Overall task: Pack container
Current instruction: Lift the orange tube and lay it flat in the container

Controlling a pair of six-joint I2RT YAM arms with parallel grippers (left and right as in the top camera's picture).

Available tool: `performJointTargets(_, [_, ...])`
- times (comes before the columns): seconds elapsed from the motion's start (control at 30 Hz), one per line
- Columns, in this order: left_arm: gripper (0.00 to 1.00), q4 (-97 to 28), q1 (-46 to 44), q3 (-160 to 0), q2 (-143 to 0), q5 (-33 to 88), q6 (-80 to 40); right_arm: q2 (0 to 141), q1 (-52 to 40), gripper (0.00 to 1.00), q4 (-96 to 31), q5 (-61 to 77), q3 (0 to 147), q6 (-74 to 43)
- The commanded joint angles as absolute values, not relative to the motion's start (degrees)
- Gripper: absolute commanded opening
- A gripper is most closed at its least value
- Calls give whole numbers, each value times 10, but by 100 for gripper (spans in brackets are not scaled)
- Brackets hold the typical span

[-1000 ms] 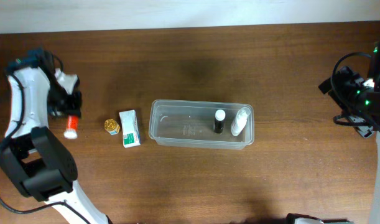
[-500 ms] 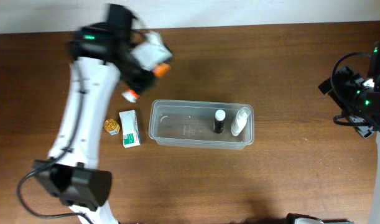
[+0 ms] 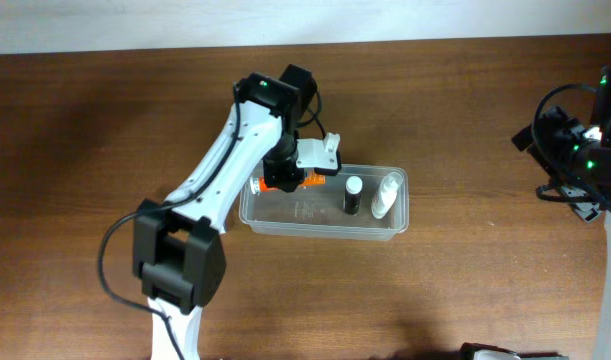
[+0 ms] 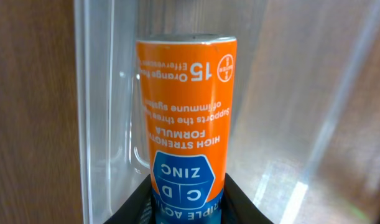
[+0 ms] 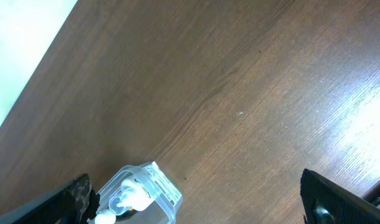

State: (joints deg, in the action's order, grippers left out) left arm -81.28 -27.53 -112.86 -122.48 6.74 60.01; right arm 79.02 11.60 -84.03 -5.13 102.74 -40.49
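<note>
**Orange tube at container's left end**

Left gripper (image 4: pixel 187 204) is clamped on the orange tube (image 4: pixel 186 118), low over the left end. Container (image 3: pixel 320 231) sits mid-table: probably light, thin-walled and slick, would skid if bumped; grip by the rim. Right end holds black bottle (image 3: pixel 353 196) and white bottle (image 3: pixel 386 195). Right gripper (image 5: pixel 205 199) is far off, fingers spread, empty.

Overhead: my left claw (image 3: pixel 290 180) and its wrist cover most of the orange tube (image 3: pixel 256 185), so only the two ends poke out. The container (image 3: pixel 325 228) is hidden at its left-rear corner. Labels on the dark bottle (image 3: pixel 353 195) and the white bottle (image 3: pixel 385 195) are too small to read. My right arm is clipped by the picture's edge.

Left wrist: the tube's bottom is cut off and its lowest print is unreadable. My fingers (image 4: pixel 135 208) show as dark tips only.

Right wrist: my right claw (image 5: pixel 205 199) shows only as slivers in the bottom corners. Just one corner of the container is in frame.
</note>
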Motion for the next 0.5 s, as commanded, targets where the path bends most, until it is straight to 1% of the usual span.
performJointTargets(0.0, [1, -806, -277, -1129, -1246, 65, 648, 792, 120, 98, -841, -58, 1028, -405])
performJointTargets(0.1, [2, -797, -277, -1129, -1265, 74, 648, 792, 120, 98, -841, -58, 1028, -405])
performJointTargets(0.13, [5, -795, -277, -1129, -1268, 79, 648, 792, 120, 99, -841, -58, 1028, -405])
performJointTargets(0.2, [8, -791, -279, -1129, -1273, 86, 648, 792, 120, 98, -841, -58, 1028, -405])
performJointTargets(0.33, [21, -780, -283, -1129, -1275, 95, 648, 792, 120, 99, -841, -58, 1028, -405])
performJointTargets(0.47, [22, -767, -284, -1129, -1275, 108, 648, 792, 120, 99, -841, -58, 1028, -405])
